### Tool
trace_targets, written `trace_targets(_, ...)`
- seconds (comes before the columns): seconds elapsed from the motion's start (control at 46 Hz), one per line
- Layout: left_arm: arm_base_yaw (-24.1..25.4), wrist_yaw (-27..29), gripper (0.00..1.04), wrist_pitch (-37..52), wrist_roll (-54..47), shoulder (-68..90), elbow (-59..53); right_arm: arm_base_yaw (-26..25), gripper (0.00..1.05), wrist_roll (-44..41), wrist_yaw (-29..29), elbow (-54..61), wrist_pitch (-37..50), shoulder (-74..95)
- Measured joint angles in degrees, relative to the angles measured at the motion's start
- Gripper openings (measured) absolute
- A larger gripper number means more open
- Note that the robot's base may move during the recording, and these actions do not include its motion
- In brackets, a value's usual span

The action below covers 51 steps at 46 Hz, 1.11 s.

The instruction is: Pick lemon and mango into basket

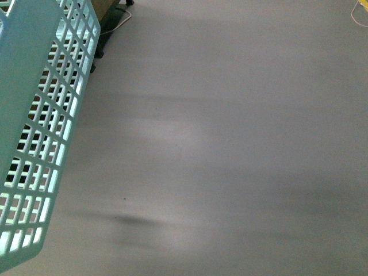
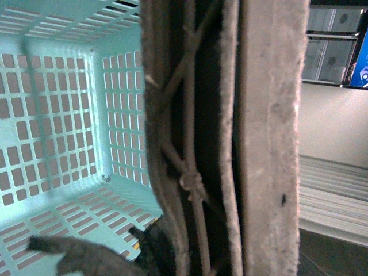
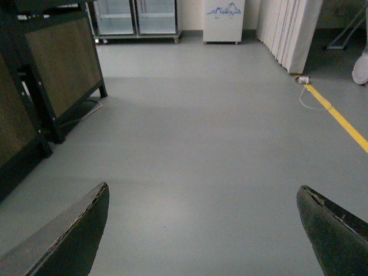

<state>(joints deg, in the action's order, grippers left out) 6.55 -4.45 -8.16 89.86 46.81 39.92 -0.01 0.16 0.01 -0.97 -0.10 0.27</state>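
The light teal basket hangs at the left edge of the front view, above the grey floor. In the left wrist view its slotted walls and floor show close up, and something yellow shows in the bottom, mostly hidden behind my dark fingertips. My left gripper is shut on the basket's brown hoop handles, which fill the middle of that view. My right gripper is open and empty, its two dark fingers wide apart over bare floor. The lemon and the mango are not in plain view.
A dark wooden cabinet on black legs stands to one side in the right wrist view. Glass-door fridges, a white box and white panels line the far wall. A yellow floor line with a cable runs past.
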Motion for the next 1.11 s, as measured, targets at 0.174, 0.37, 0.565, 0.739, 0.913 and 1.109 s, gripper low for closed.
trace_targets(0.174, 0.0, 0.0, 0.14, 0.0, 0.0, 0.0, 0.0, 0.0, 0.96, 0.0, 0.0, 0.0, 0.0, 0.0)
trace_targets(0.37, 0.0, 0.0, 0.14, 0.0, 0.0, 0.0, 0.0, 0.0, 0.96, 0.0, 0.0, 0.0, 0.0, 0.0)
trace_targets(0.565, 0.0, 0.0, 0.14, 0.0, 0.0, 0.0, 0.0, 0.0, 0.96, 0.0, 0.0, 0.0, 0.0, 0.0)
trace_targets(0.739, 0.0, 0.0, 0.14, 0.0, 0.0, 0.0, 0.0, 0.0, 0.96, 0.0, 0.0, 0.0, 0.0, 0.0)
trace_targets(0.913, 0.0, 0.0, 0.14, 0.0, 0.0, 0.0, 0.0, 0.0, 0.96, 0.0, 0.0, 0.0, 0.0, 0.0)
trace_targets(1.109, 0.0, 0.0, 0.14, 0.0, 0.0, 0.0, 0.0, 0.0, 0.96, 0.0, 0.0, 0.0, 0.0, 0.0)
